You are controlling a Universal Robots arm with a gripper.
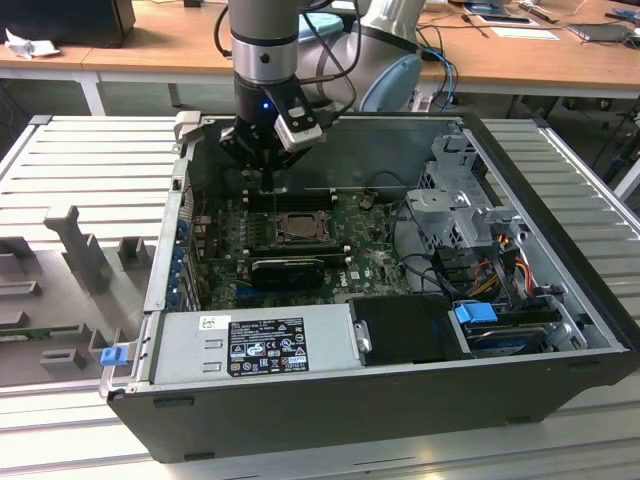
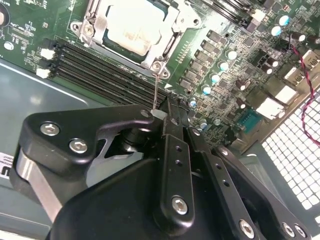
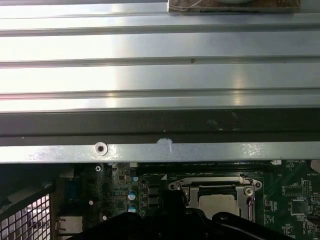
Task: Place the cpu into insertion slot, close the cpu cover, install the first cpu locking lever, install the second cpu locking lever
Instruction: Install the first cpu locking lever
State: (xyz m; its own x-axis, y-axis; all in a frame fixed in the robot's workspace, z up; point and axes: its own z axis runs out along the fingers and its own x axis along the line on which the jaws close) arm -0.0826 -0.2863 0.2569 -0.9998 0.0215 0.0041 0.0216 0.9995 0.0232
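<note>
Open computer case on a ribbed metal bench, with one robot arm reaching in from above.

(a) One insertion slot sits on the green motherboard.

(b) One cpu lies flat inside the slot, silvery top upward. It also shows in the exterior view and the first wrist view.

(c) One cpu cover, a metal frame, lies shut over the slot. Its central cut-out leaves the chip's top exposed.

(d) One thin wire locking lever runs from a corner of the slot to the tips of the pincer.

(e) The single pincer has its two fingers pressed together, pinching the free end of the lever. In the exterior view it hangs just beyond the slot, towards the case's far wall.

(f) A bank of long black memory slots lies just beside the insertion slot, between it and the pincer. Two white latches show at one end.

(g) One grey power supply sits against the case's near wall, well apart from the slot.
</note>
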